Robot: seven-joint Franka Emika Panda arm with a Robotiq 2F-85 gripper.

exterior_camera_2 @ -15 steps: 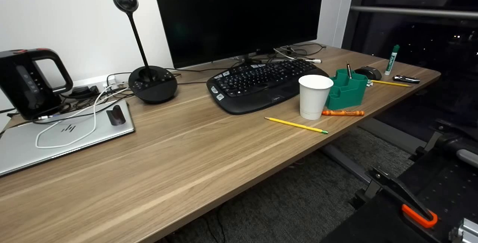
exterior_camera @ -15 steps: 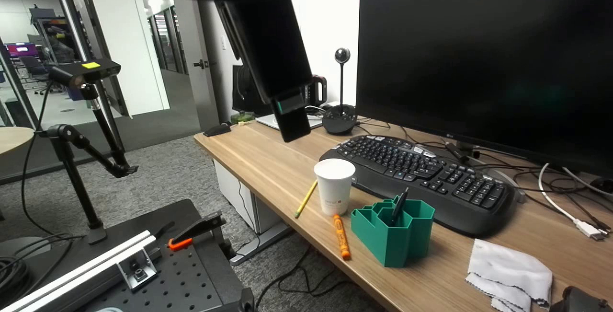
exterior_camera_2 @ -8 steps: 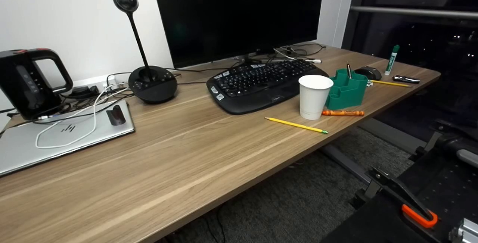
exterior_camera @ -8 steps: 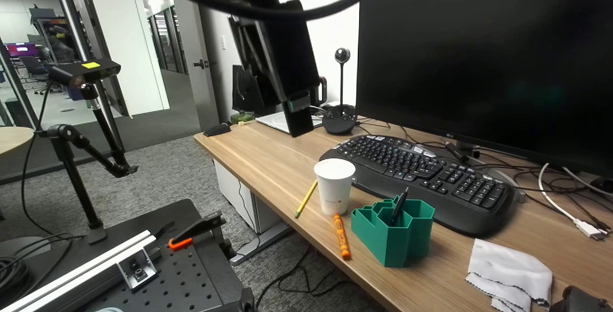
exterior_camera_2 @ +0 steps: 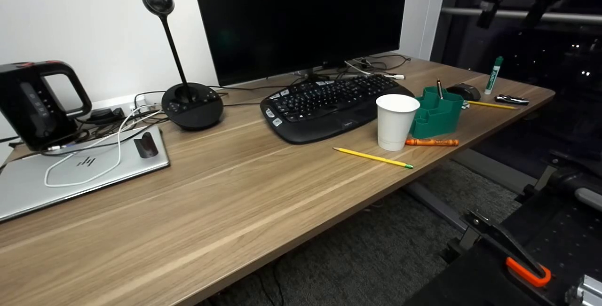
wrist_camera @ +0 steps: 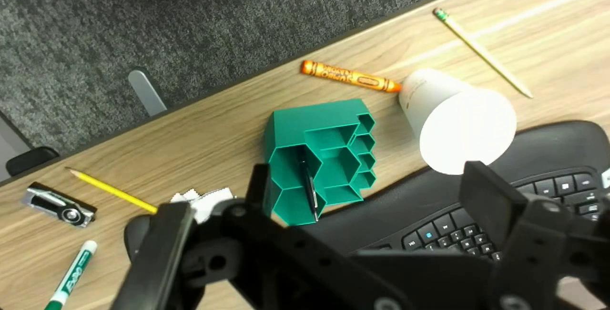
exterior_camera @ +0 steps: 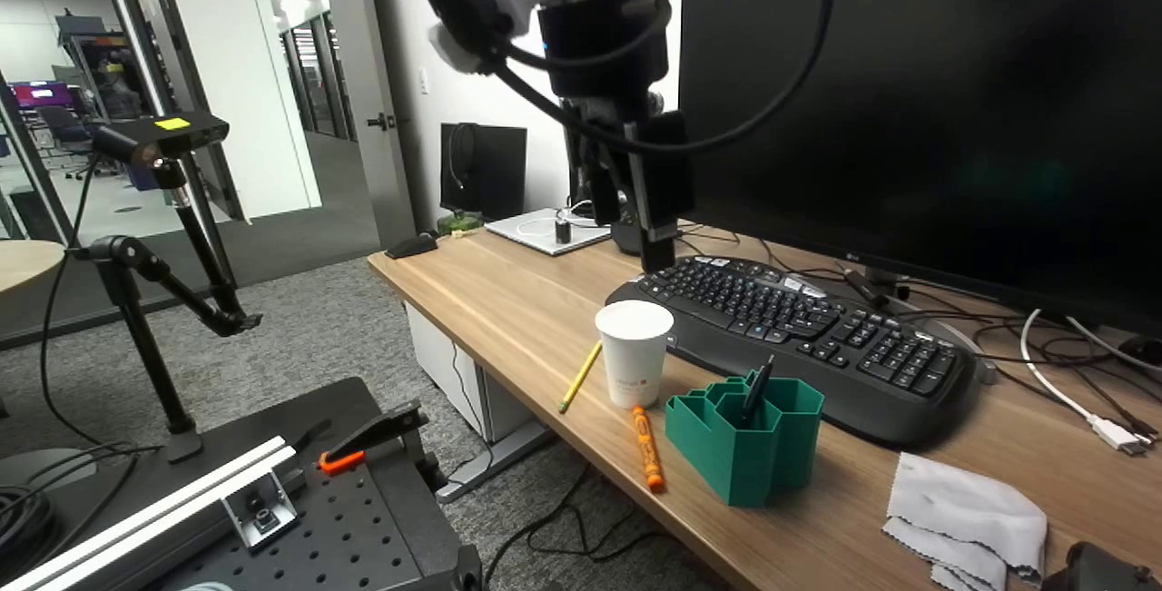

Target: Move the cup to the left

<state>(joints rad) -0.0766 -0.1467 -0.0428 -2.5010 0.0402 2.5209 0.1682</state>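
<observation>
White and upright, the cup (exterior_camera_2: 396, 125) stood on the desk (exterior_camera_2: 211, 212) between a pencil (exterior_camera_2: 374, 157) and the green holder (exterior_camera_2: 437, 118); my gripper (wrist_camera: 368, 175) hung above the desk, spread wide.

Office: desk (exterior_camera_2: 197, 212), monitor (exterior_camera_2: 305, 24), keyboard (exterior_camera_2: 329, 111)

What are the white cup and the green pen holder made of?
The cup looks like matte paper, perhaps coated: smooth, tapered white wall, faint print. The pen holder is likely plastic with a dull sheen: thin, even walls and crisp angular compartments.
</observation>
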